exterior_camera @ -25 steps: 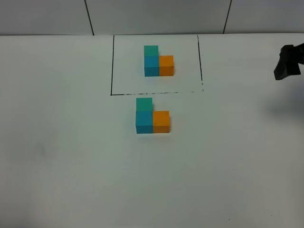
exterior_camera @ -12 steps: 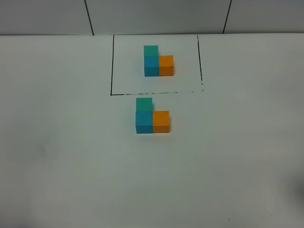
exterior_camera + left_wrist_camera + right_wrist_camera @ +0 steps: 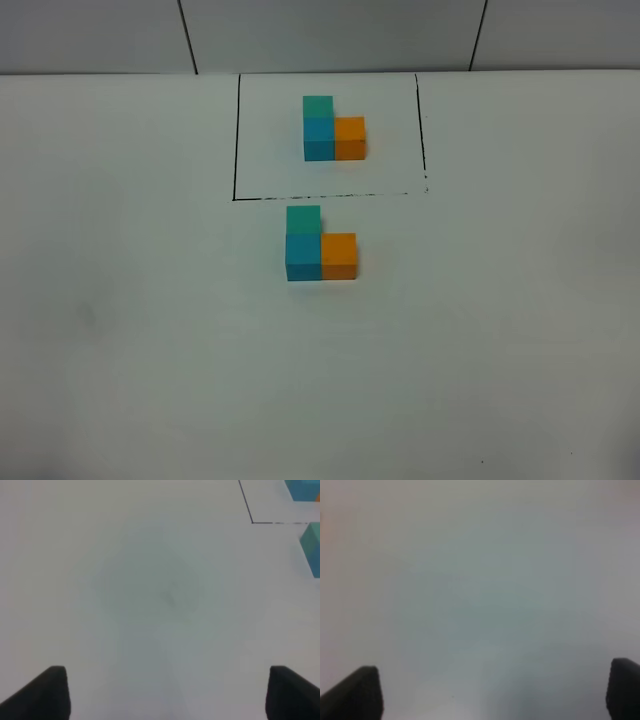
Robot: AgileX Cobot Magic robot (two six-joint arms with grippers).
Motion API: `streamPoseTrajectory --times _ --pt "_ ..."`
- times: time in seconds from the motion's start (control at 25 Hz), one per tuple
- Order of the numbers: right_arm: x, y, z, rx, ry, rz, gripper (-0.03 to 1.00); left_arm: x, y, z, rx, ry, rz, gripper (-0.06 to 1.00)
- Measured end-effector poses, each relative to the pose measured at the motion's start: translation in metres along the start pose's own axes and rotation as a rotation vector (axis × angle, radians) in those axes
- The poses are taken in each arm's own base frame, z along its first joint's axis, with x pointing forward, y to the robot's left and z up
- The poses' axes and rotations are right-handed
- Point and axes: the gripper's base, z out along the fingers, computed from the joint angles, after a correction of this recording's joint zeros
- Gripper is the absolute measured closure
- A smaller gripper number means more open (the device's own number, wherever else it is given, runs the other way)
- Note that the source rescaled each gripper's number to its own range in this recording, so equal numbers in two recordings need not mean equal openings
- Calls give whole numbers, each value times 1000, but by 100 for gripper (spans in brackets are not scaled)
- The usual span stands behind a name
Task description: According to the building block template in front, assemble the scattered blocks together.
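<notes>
Exterior high view shows the scattered blocks already joined on the table in an L: teal-green behind blue, orange touching the blue cube's side, just outside the front line of the black frame. The building block template sits inside that frame, with the same layout. By my judgement the assembly matches and the task looks done.

My left gripper has its fingers spread wide with nothing between them, hanging over bare table; the corner of the frame and an edge of the cubes show only at the margin of its wrist view. My right gripper is likewise spread wide and empty over bare table, no block in sight. Neither gripper appears in the high view.

What could go wrong now is mostly my own doing: any sweep of either arm back over the middle could nudge the joined cubes apart or push them over the frame line.

No brand, label or writing is readable anywhere
</notes>
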Motion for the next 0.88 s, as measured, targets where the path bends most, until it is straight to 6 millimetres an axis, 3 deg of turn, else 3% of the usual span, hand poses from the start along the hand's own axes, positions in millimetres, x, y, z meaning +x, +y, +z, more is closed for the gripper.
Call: streamPoseTrajectory --times 0.6,0.88 --pt "26 2 -29 2 -235 -25 16 0 0 0 0 0 0 28" --pt "28 2 -30 2 -249 -22 16 0 0 0 0 0 0 28"
